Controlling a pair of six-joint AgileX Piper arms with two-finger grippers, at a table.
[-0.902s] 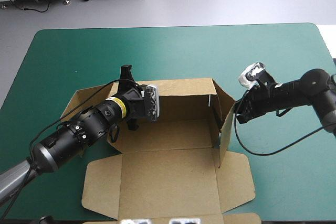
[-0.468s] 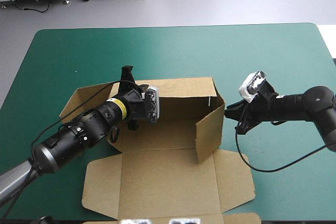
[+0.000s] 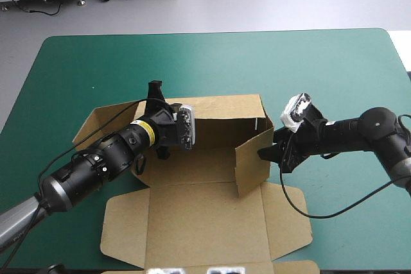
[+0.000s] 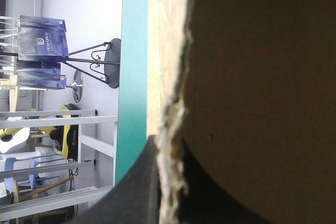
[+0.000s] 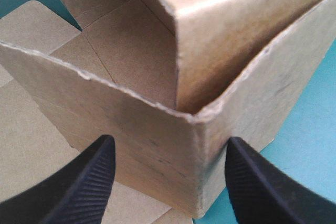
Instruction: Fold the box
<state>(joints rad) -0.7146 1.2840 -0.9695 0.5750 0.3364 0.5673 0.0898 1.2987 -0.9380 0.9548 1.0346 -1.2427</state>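
Brown box (image 3: 205,222) with back and right walls raised, left gripper (image 4: 168,148) pinched tight on one board edge, right gripper (image 5: 170,142) spread wide, the box's upright corner between its fingers (image 5: 79,192)

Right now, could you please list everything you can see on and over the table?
box: one, brown, middle of the table; back and right walls raised, lid flat toward the near edge.
table cover: one, teal-green, under the box and bare all round it.
left gripper: one, black fingers, shut on a board edge at the box's back, a little left of the middle.
right gripper: one, black fingers, open, outside the box's right wall, with a folded corner of board just ahead between the fingers.
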